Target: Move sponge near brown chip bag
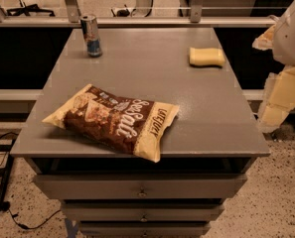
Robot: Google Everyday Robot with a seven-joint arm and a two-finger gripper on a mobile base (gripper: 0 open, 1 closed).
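Note:
The sponge is a small pale yellow block lying flat on the grey table top, at the far right. The brown chip bag lies flat at the near left of the table, its tan end reaching the front edge. A wide stretch of bare table separates the sponge and the bag. My gripper hangs at the right edge of the view, off the table's right side, higher than and to the right of the sponge, touching nothing.
A slim silver-blue drink can stands upright at the far left of the table. Drawers sit below the table front. A rail and shelf run behind the table. Cables lie on the floor at left.

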